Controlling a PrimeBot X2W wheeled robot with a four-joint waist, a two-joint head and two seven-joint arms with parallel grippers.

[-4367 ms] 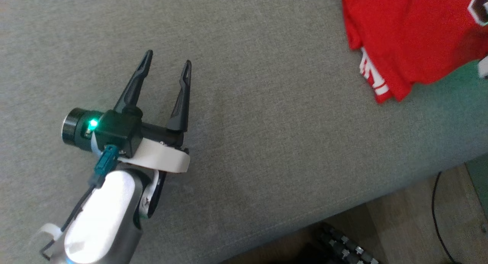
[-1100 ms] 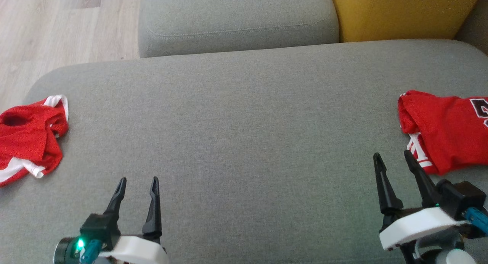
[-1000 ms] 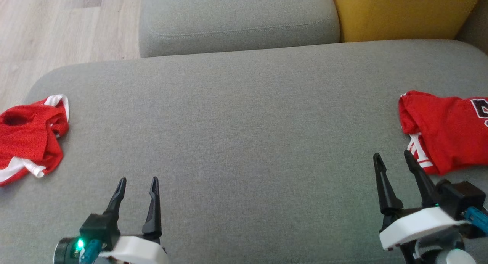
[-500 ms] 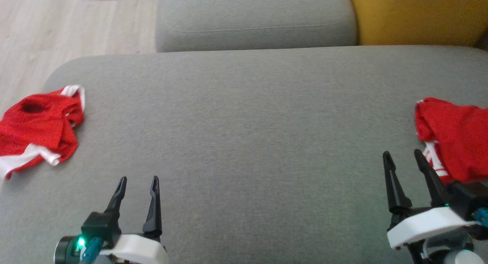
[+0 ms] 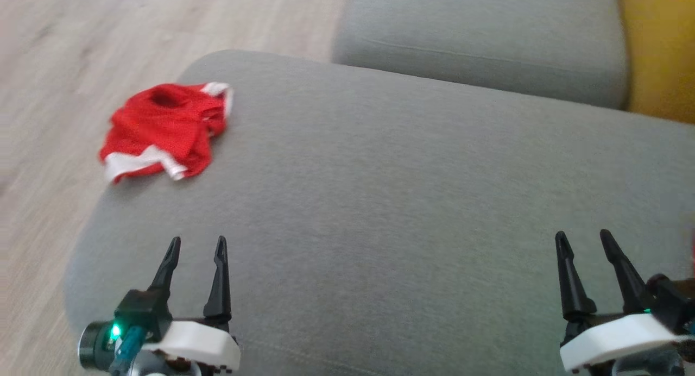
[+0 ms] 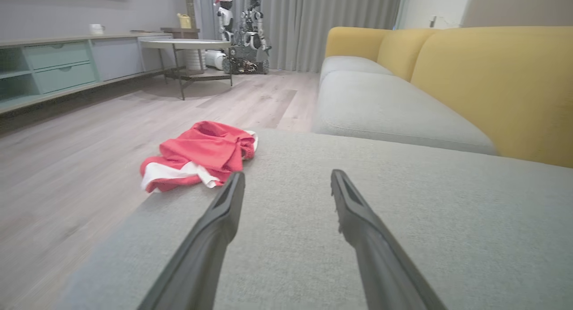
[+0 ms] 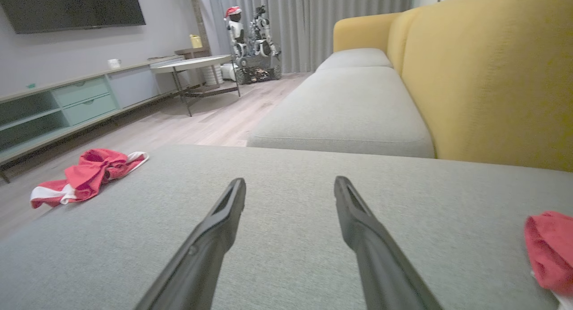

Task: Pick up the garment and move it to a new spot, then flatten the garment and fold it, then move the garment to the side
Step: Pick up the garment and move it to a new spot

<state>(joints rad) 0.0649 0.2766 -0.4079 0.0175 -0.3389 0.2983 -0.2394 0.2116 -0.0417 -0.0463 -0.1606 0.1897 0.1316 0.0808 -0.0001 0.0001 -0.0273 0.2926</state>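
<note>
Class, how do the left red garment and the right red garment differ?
The left garment is whole in view, crumpled, white-banded; the right garment is cut off by the picture's edge. The left garment lies at the seat's edge; the right garment nearer the yellow backrest. Both are red.

The second red garment (image 7: 548, 251) at the near right of the grey cushion (image 7: 313, 211) is cut off by the right wrist view's edge, so its shape and print cannot be told. The head view is smeared, softest over the wood floor (image 5: 65, 50) and the yellow backrest (image 5: 659, 50). The crumpled red garment (image 5: 163, 131) at the far left folds over itself, hiding its lower layers. The right gripper (image 5: 582, 235) loses its body past the head view's lower right corner. The far robot figures (image 6: 239, 19) are too small to make out.
</note>
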